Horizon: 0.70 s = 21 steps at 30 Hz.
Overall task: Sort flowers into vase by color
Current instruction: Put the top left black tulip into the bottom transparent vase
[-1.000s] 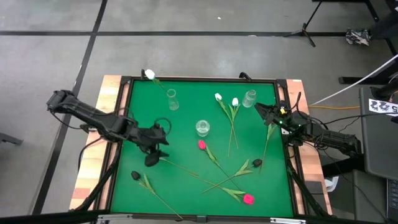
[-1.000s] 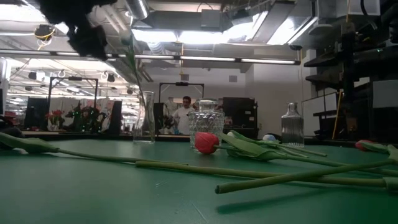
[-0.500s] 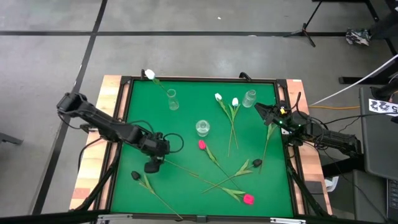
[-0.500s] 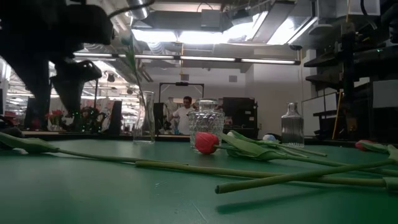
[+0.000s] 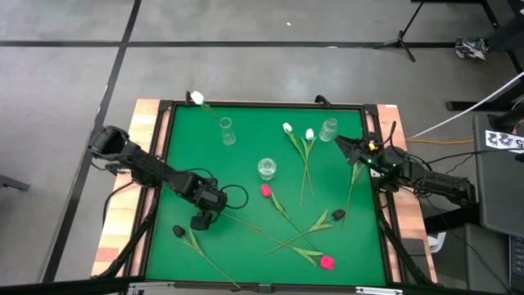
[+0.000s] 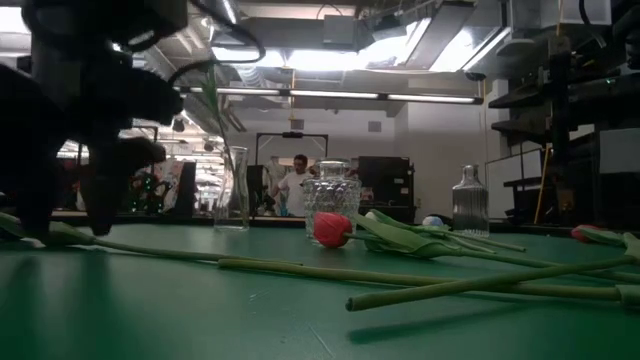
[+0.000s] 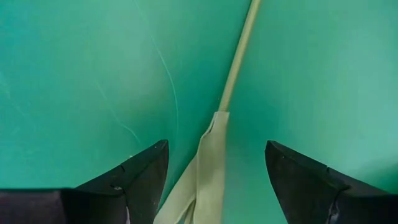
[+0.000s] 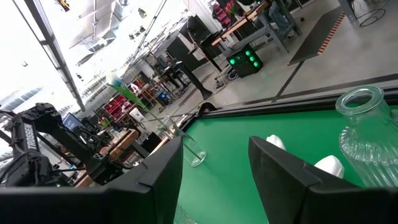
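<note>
Left pincer [image 5: 201, 220] just dropped low onto the green worktop [image 5: 246, 156], fingers wide and straddling a tulip stem [image 7: 233, 68], nothing gripped yet. Looks like a pickup's coming. Right pincer [image 5: 342, 141] waits part-open by the far-right vase [image 5: 328, 129].

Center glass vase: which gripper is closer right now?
Left. The left gripper is down over a stem toward the table's near-left, fingers open astride it, off the center vase. The right gripper waits farther off by the right edge.
</note>
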{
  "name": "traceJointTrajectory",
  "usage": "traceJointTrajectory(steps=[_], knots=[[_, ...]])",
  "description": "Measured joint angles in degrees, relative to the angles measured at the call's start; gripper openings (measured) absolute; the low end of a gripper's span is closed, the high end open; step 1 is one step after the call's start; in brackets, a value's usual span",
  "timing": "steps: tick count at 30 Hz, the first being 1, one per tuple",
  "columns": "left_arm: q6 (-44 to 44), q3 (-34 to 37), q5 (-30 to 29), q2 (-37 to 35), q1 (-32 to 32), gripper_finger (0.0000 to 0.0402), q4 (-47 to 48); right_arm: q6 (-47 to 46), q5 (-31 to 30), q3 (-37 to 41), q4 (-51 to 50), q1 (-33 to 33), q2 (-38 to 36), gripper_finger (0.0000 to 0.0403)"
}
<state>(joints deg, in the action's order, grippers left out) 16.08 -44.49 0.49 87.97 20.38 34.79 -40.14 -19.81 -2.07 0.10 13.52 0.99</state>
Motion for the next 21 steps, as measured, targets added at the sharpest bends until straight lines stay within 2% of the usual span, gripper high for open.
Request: traceJointTrajectory(steps=[3, 6, 18, 21], knots=[[-0.46, -0.03, -0.1, 1.92, -0.15, 0.0258, -0.02, 0.0, 0.0, 0.0, -0.02, 0.02, 0.0, 0.0184], [-0.18, -0.26, -0.25, 3.13, -0.28, 0.0233, 0.07, 0.0, 0.01, 0.0, -0.07, 0.01, 0.0, 0.0184], [2.87, -0.14, -0.15, 3.1, -0.94, 0.0043, 0.52, 0.0, 0.0, 0.0, -0.13, 0.0, -0.02, 0.0184], [3.67, -1.19, 0.57, 3.27, -1.42, 0.0011, 2.4, 0.0, 0.0, 0.02, -0.13, 0.0, -0.01, 0.0184]])
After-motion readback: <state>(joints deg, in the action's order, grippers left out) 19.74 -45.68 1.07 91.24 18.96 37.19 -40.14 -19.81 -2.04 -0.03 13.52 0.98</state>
